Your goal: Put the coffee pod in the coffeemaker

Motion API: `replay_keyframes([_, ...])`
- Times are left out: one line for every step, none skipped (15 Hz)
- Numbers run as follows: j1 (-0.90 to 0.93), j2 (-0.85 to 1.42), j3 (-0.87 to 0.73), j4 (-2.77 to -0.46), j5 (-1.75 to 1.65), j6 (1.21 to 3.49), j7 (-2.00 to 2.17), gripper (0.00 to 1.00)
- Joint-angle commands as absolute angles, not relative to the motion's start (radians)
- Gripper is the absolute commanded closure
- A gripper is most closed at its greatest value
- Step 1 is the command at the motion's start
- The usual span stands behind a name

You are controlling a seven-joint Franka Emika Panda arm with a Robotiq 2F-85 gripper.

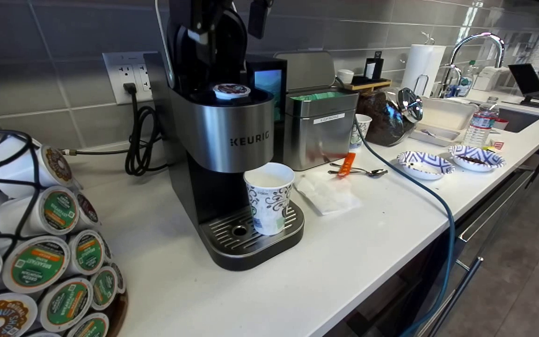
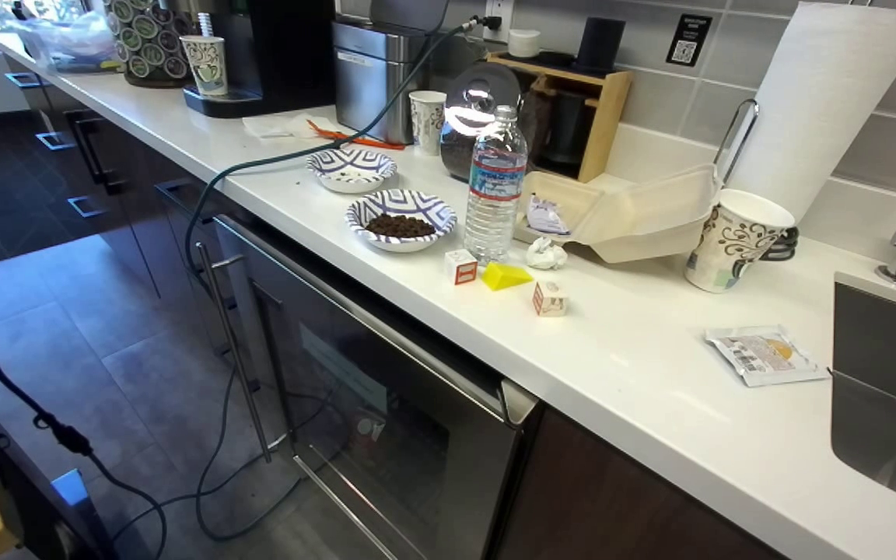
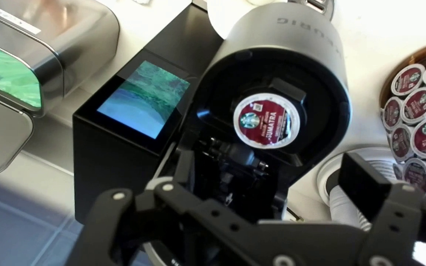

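The coffeemaker [image 1: 227, 135] stands on the counter with its top open and lid raised. It also shows in the wrist view [image 3: 301, 33] and at the back of an exterior view [image 2: 285, 54]. The coffee pod [image 1: 232, 91], with a dark red Sumatra lid and white rim, sits label up in the holder in the open top. Its rim and some of its side show above the holder. The pod is also in the wrist view [image 3: 266, 120]. My gripper [image 3: 274, 175] is open and empty, fingers wide apart, above the open top. It partly shows in an exterior view [image 1: 232, 28].
A paper cup [image 1: 269, 199] stands on the drip tray. A rack of pods [image 1: 40, 262] is beside the coffeemaker. A black box with a screen [image 3: 146, 99] and a metal bin [image 1: 318, 126] stand on its other side. A cable [image 1: 438, 201] crosses the counter.
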State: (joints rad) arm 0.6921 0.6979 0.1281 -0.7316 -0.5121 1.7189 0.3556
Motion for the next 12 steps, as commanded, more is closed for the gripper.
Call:
replay_keyframes([0.674,0.633,0.120,-0.734,-0.496,1.637,0.381,0.00])
replay_keyframes([0.662,0.591,0.125,-0.770,-0.481,1.616,0.401,0.00])
replay_keyframes([0.656,0.562,0.133,-0.788,-0.468,1.593,0.412,0.00])
replay_keyframes([0.646,0.521,0.142,-0.826,-0.448,1.579,0.427,0.00])
replay_keyframes([0.639,0.484,0.151,-0.851,-0.424,1.566,0.440,0.00])
replay_keyframes([0.624,0.437,0.165,-0.901,-0.390,1.584,0.444,0.00])
replay_keyframes([0.612,0.399,0.180,-0.943,-0.353,1.615,0.446,0.00])
replay_keyframes([0.601,0.359,0.192,-0.993,-0.326,1.668,0.432,0.00])
replay_keyframes([0.593,0.332,0.203,-1.029,-0.311,1.734,0.414,0.00])
replay_keyframes([0.588,0.301,0.208,-1.069,-0.295,1.792,0.437,0.00])
replay_keyframes([0.586,0.270,0.207,-1.112,-0.281,1.842,0.488,0.00])
replay_keyframes([0.591,0.239,0.197,-1.154,-0.285,1.865,0.559,0.00])
